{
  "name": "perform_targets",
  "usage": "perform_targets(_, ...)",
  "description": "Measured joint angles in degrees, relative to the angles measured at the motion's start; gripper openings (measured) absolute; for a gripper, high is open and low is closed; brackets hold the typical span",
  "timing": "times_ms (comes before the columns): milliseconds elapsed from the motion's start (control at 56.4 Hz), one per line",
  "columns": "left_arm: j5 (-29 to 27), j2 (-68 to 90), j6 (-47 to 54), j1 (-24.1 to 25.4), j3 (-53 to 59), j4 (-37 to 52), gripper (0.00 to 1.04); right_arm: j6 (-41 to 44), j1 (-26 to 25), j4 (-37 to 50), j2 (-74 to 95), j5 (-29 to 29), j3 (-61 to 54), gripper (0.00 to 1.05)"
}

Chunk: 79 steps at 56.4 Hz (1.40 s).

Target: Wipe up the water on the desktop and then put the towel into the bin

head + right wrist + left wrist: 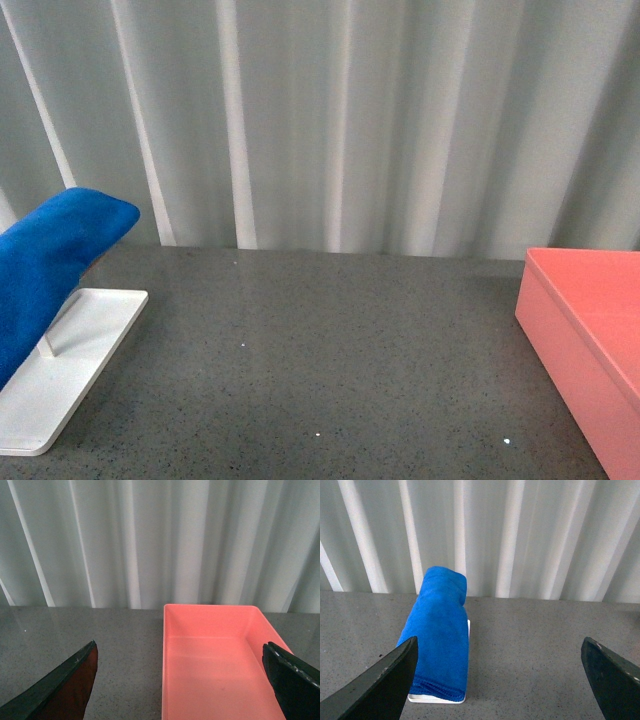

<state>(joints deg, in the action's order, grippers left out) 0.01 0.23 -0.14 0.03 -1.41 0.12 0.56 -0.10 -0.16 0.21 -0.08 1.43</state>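
Left gripper (pixel 499 640) spread wide, empty, facing towel (pixel 440 630) draped on white rack (pixel 437 699), long axis toward curtain (pixel 520 530); right gripper (pixel 180 643) likewise parted, facing bin (pixel 212 622).

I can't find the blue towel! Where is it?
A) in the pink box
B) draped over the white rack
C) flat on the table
B: the towel hangs over the white rack on the desktop, and the bin shows nothing inside.
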Motion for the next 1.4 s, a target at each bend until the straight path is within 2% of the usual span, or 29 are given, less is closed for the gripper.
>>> perform_targets(852, 0.11, 0.02, 0.0, 0.02, 0.0, -0.02, 0.98, 0.0, 0.0, 0.0, 0.0, 0.0, -0.02, 0.98)
perform_targets(905, 16.22, 7.21, 0.52, 5.14, -4.02, -9.55, 0.98, 0.0, 0.0, 0.0, 0.0, 0.09, -0.02, 0.98)
perform_targets(940, 23.04, 13.05, 1.57, 7.3, -6.16, -11.41, 0.98, 0.02, -0.02, 0.0, 0.0, -0.13, -0.02, 0.98)
perform_targets(976, 29.16, 21.44, 2.95, 9.07, -8.55, -8.85, 0.98, 0.02, 0.0, 0.0, 0.0, -0.26, -0.02, 0.98)
perform_targets(1011, 31.82, 29.73, 3.23, 10.36, -11.32, -3.82, 0.98, 0.0, 0.07, 0.0, 0.0, -0.11, -0.02, 0.98)
perform_targets(1064, 30.6, 43.23, 4.55, 10.8, -17.99, 5.7, 0.98, 0.0, 0.04, 0.0, 0.0, 0.02, -0.02, 0.98)
perform_targets(1171, 27.08, 60.7, 4.9, 10.34, -29.77, 11.39, 0.98, 0.0, 0.07, 0.0, 0.0, 0.0, -0.02, 0.98)
perform_targets(1277, 21.18, 77.5, 6.69, 8.98, -42.42, 9.25, 0.98, 0.0, 0.07, 0.0, 0.0, 0.0, -0.02, 0.98)
perform_targets(1401, 17.66, 92.98, 10.88, 7.67, -55.43, 2.4, 0.98, 0.0, 0.07, 0.0, 0.0, 0.0, -0.02, 0.98)
